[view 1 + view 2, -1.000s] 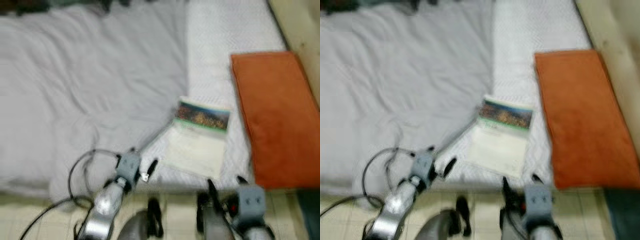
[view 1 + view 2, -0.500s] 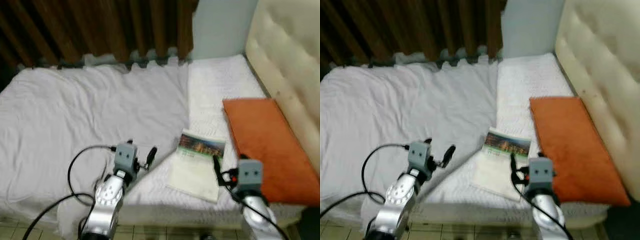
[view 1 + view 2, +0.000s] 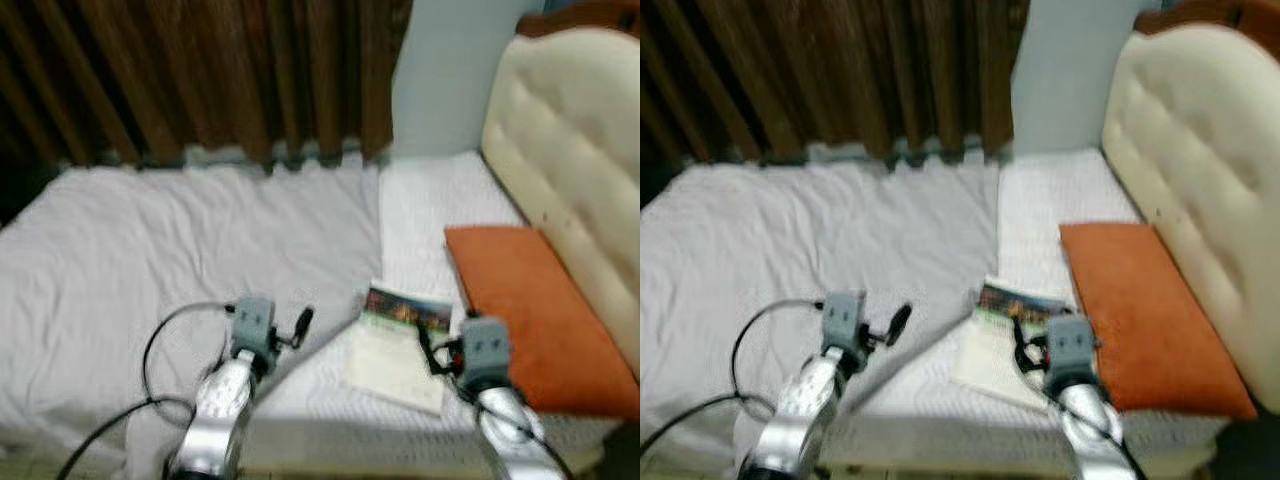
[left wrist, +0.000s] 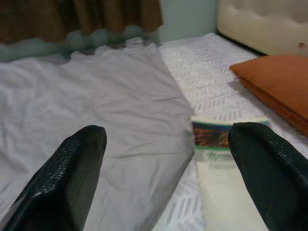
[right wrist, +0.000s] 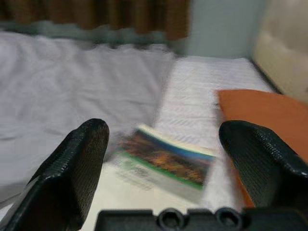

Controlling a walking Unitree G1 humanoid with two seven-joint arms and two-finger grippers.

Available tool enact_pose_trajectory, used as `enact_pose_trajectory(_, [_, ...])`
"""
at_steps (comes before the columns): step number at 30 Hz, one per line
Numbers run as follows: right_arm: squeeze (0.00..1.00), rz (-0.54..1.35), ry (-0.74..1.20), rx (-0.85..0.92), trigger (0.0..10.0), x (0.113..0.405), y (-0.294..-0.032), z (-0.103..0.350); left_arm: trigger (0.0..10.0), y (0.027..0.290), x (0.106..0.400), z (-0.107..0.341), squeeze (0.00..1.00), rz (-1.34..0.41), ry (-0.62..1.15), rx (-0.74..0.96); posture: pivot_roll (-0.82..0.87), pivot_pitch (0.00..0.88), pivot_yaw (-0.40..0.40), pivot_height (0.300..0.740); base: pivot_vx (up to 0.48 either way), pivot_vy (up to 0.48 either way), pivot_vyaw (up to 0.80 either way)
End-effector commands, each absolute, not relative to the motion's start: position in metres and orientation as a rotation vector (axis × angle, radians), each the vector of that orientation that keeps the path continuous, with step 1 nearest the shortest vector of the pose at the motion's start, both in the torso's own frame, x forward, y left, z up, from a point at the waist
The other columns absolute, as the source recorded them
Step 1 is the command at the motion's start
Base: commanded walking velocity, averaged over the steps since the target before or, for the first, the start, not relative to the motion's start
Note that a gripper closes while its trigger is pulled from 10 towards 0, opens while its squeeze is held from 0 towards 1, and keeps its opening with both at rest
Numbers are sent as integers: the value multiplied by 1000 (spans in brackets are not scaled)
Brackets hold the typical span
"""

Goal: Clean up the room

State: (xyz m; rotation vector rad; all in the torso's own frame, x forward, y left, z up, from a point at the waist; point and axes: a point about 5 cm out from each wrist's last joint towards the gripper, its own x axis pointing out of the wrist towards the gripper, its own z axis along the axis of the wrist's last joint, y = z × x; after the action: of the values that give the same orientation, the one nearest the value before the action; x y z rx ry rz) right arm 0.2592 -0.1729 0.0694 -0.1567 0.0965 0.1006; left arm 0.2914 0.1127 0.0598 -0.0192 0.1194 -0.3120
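A white book (image 3: 400, 342) with a dark picture band across its top lies flat on the bed's white mattress cover (image 3: 430, 200), beside the edge of the grey blanket (image 3: 180, 250). My right gripper (image 5: 163, 159) hovers open by the book's right side, well above the bed. My left gripper (image 4: 163, 159) is open above the blanket's corner (image 3: 290, 330), a little left of the book (image 4: 214, 144). Nothing is between either pair of fingers.
An orange pillow (image 3: 535, 315) lies right of the book, against a cream padded headboard (image 3: 575, 160). Brown curtains (image 3: 200, 75) hang behind the bed. A black cable (image 3: 160, 350) loops off my left arm.
The camera has tilted up, so the curtains and headboard have come into view. Both arms have reached forward over the bed; the right gripper now sits by the book's right side.
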Motion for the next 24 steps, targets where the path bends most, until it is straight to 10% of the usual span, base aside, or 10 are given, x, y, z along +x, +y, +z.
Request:
enact_pose_trajectory(1, [0,102,105,-169,10000,256,-177,68,10000,109,292,64,0,-311,106,-37,-127,59,67,740,0,0,0])
enact_pose_trajectory(24, [0,152,134,-159,10000,260,-173,59,10000,97,294,59,0,-339,151,-50,-115,49,64,740,452,0,-383])
